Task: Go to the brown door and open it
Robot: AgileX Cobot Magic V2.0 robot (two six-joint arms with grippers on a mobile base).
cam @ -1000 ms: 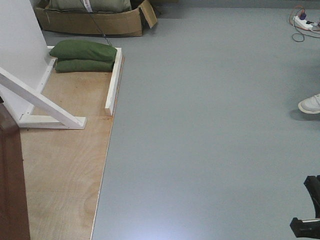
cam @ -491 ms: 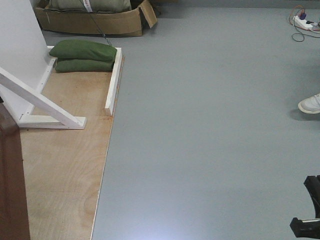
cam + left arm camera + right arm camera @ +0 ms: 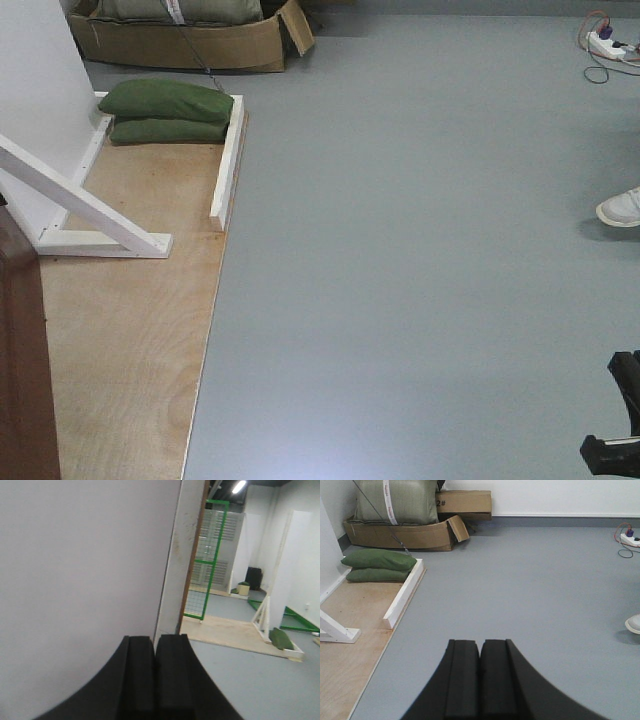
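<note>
The brown door [image 3: 22, 360] shows only as a dark reddish-brown slab at the front view's lower left edge, standing on the plywood floor panel [image 3: 130, 330]; its handle is out of view. My left gripper [image 3: 154, 639] is shut with nothing in it and points at a white wall panel [image 3: 85, 565]. A thin brown strip [image 3: 196, 555] runs down that panel's right edge. My right gripper [image 3: 480, 642] is also shut and empty, over the grey floor [image 3: 530, 580]. A black arm part [image 3: 615, 440] sits at the front view's lower right.
A white panel with a white diagonal brace [image 3: 80, 205] stands on the plywood, with green sandbags [image 3: 165, 110] and a white rail [image 3: 227, 165] behind it. Cardboard boxes [image 3: 190, 40] lie at the back. A shoe [image 3: 620, 208] and a power strip [image 3: 612, 42] are on the right.
</note>
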